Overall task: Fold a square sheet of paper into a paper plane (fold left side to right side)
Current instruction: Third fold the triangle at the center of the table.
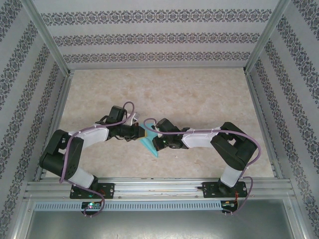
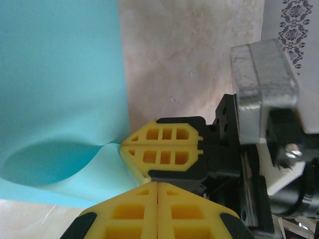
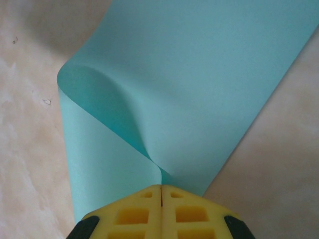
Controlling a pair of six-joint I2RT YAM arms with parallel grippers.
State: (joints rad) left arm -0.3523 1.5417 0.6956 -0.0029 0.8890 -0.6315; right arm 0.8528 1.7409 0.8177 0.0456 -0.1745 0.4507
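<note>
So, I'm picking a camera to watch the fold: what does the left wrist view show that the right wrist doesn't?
Left wrist: the right gripper from outside, shut on the square sheet of paper, the shut left gripper close by, a patterned wall. Right wrist: the sheet's curl across its whole width. Both: the turquoise sheet pinched, the table.

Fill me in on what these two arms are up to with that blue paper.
A fold is under way on the turquoise sheet of paper. The right tool is shut on it, one side curled over in a soft loop, not yet creased flat. The left tool is shut close beside; whether it grips the paper too is unclear.
</note>
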